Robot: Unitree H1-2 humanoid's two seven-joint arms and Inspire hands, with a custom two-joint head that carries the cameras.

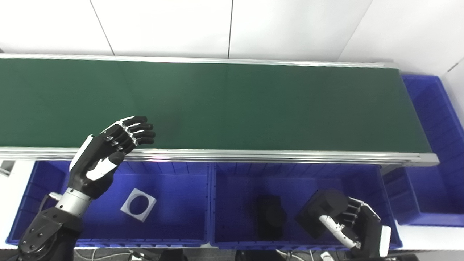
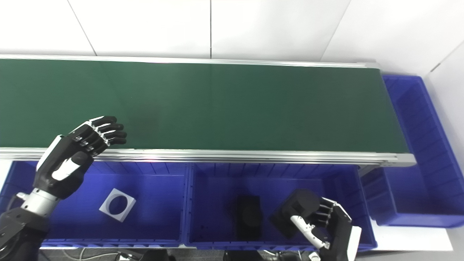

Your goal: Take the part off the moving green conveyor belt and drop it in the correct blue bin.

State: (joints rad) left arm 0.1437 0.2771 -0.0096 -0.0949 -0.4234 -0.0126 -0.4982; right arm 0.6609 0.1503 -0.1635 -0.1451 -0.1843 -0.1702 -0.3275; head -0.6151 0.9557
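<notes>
The left arm (image 1: 47,224) comes up from the near left corner, its silver wrist (image 1: 74,201) tilted toward the far side. The left hand (image 1: 108,152) is raised, empty, its fingers (image 1: 139,132) extended together and slightly curled, pointing right. The right hand (image 1: 353,223) sits low at the near right, fingers wrapped around a black part (image 1: 320,210), apparently gripping it, thumb (image 1: 331,226) across its front.

Black part (image 1: 320,212) in right hand's (image 1: 357,226) fingers (image 1: 349,214), above the middle blue bin (image 1: 232,177).
</notes>
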